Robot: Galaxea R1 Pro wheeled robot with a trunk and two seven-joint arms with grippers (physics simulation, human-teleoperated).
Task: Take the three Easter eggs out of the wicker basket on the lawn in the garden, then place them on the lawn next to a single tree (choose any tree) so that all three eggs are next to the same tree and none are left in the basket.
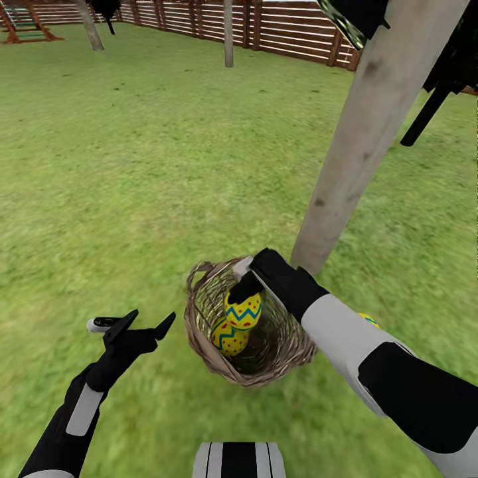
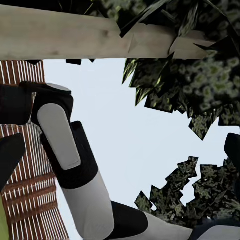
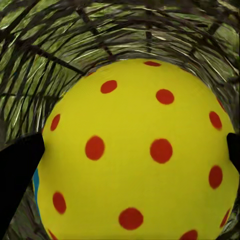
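Note:
The wicker basket point(image 1: 199, 345) stands on the lawn point(image 1: 133, 166) at the foot of a pale tree point(image 1: 372, 133) trunk. My right gripper point(image 1: 247, 287) reaches into the basket and is shut on a yellow Easter egg point(image 1: 243, 311) with a blue zigzag band, held upright. In the right wrist view this egg point(image 3: 135, 160) shows its red-dotted end between the dark fingertips point(image 3: 15, 172), with wicker all around. A second zigzag egg point(image 1: 229, 338) lies lower in the basket. A sliver of a third yellow egg point(image 1: 369, 320) shows on the grass behind my right forearm. My left gripper point(image 1: 147, 322) hovers open left of the basket.
A brown slat fence point(image 1: 279, 33) closes the far side, with two more pale trunks point(image 1: 228, 33) before it and a play frame point(image 1: 23, 26) at the far left. Dark, ragged foliage hangs at the upper right. Open grass spreads left and ahead.

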